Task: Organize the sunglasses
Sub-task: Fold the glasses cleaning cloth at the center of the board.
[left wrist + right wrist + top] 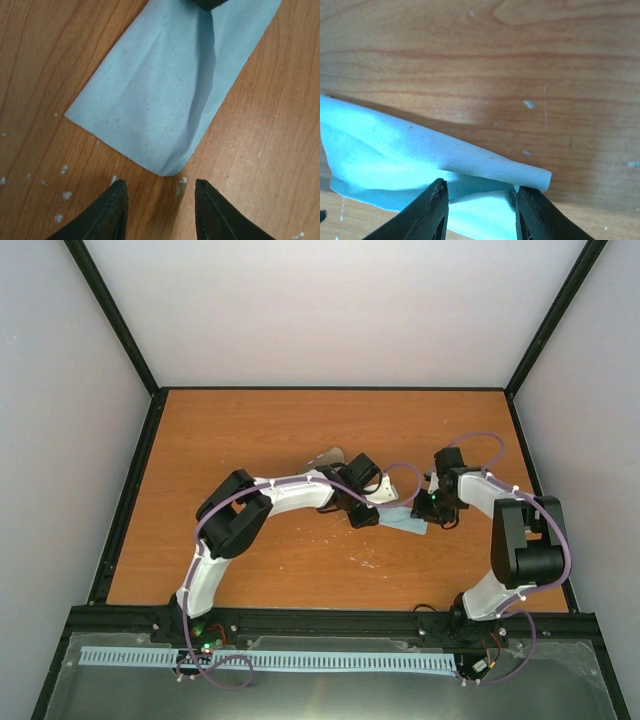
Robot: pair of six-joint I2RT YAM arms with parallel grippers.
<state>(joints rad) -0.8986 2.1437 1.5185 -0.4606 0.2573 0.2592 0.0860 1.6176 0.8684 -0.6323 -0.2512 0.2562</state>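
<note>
Jaws of the left gripper [160, 187] gape wide and empty, tips just short of a corner of the pale blue cloth [160, 90] on the wooden table [45, 60]. The right gripper [480, 189] is equally spread, straddling the cloth's raised fold without pinching it. I cannot make out the sunglasses; a pale shape [328, 456] behind the left wrist is too blurred to identify.

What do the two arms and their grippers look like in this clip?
Both arms are alike: the left arm and right arm have white tubular links joined by chunky black joint housings. A thin purple cable loops along each. The left gripper and right gripper have black, tapering pointed fingers. A green light glows at the left base.
</note>
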